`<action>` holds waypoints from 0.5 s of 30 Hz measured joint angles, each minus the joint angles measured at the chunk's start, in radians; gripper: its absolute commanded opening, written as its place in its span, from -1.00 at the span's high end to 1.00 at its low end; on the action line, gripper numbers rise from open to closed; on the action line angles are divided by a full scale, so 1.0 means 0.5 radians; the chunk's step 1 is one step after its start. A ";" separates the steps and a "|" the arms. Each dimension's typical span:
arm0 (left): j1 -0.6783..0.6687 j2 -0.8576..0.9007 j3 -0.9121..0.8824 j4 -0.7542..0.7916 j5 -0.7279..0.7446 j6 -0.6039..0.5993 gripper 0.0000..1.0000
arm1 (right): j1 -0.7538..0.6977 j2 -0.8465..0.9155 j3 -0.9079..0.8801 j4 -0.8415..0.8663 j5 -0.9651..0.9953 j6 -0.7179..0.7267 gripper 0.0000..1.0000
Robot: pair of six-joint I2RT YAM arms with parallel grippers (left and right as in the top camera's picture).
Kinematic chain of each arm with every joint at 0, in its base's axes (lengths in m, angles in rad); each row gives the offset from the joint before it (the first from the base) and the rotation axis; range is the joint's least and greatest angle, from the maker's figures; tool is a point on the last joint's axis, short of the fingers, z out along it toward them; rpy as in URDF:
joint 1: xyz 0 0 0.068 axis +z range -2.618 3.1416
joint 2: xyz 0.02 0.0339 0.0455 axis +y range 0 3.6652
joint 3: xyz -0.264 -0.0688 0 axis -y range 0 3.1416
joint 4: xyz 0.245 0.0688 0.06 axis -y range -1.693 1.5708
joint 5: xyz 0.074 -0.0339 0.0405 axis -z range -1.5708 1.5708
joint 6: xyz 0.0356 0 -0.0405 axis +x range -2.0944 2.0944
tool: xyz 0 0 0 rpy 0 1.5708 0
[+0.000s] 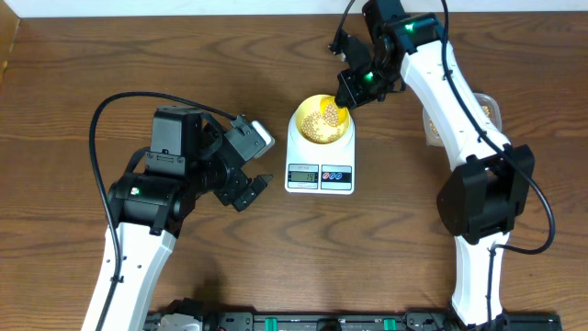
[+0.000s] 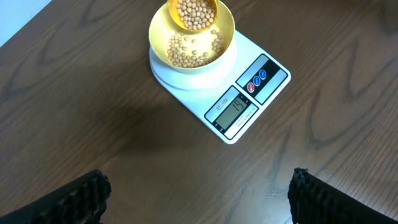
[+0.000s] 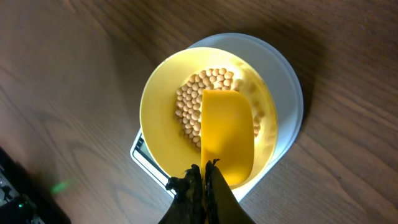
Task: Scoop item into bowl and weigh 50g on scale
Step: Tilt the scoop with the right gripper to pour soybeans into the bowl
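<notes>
The pale yellow bowl (image 1: 301,119) stands on the white scale (image 1: 318,174), partly filled with beige beans (image 1: 317,127). My right gripper (image 1: 351,92) is shut on the handle of a bright yellow scoop (image 1: 336,114), which hangs tilted over the bowl's far side. In the left wrist view the scoop (image 2: 193,29) carries beans above the bowl (image 2: 158,43). In the right wrist view the scoop's smooth back (image 3: 227,134) covers part of the beans (image 3: 196,102), with the gripper (image 3: 204,177) clamped at its near end. My left gripper (image 1: 246,188) is open above bare table, left of the scale.
A clear tub (image 1: 489,108) with beans sits at the right, largely hidden behind the right arm. The scale's display (image 2: 235,106) and its red and blue buttons (image 2: 257,81) face the front edge. Wood table surrounds the scale.
</notes>
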 measured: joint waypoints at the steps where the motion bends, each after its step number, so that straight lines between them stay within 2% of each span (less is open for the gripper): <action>1: 0.000 0.000 0.000 0.000 0.000 0.000 -0.87 | 0.002 0.000 0.000 0.001 0.001 -0.005 0.98; 15: 0.000 0.000 0.000 0.000 0.000 0.001 -0.87 | 0.061 0.000 0.000 0.014 0.008 -0.076 0.98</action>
